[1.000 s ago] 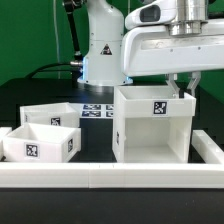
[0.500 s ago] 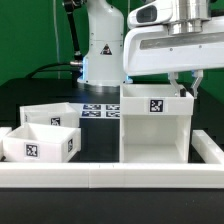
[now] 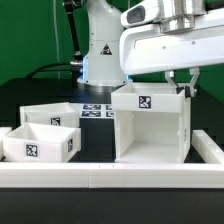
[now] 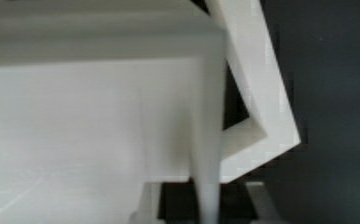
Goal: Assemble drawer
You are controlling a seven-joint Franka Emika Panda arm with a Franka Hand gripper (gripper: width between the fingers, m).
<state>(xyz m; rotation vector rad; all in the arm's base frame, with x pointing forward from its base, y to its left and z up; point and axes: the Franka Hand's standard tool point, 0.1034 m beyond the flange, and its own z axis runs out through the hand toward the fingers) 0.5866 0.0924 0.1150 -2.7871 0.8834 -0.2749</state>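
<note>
The tall white housing (image 3: 150, 125) stands at the exterior view's right, open side toward the camera, with a square tag on its top front edge. My gripper (image 3: 184, 88) comes down from above and is shut on the housing's right wall. In the wrist view that thin white wall (image 4: 209, 150) runs between my two dark fingers (image 4: 177, 205), and my gripper (image 4: 209, 206) pinches it. Two shallow white trays sit at the left, one in front (image 3: 40, 143) and one behind it (image 3: 58, 114).
The marker board (image 3: 96, 110) lies flat on the black table behind the trays. A long low white rail (image 3: 110, 178) runs along the front edge, with a side rail running back from it at the right (image 3: 207, 148). The robot's base stands at the back.
The housing has turned a little in my grip. Its tag has moved left and slightly up. The trays have not moved.
</note>
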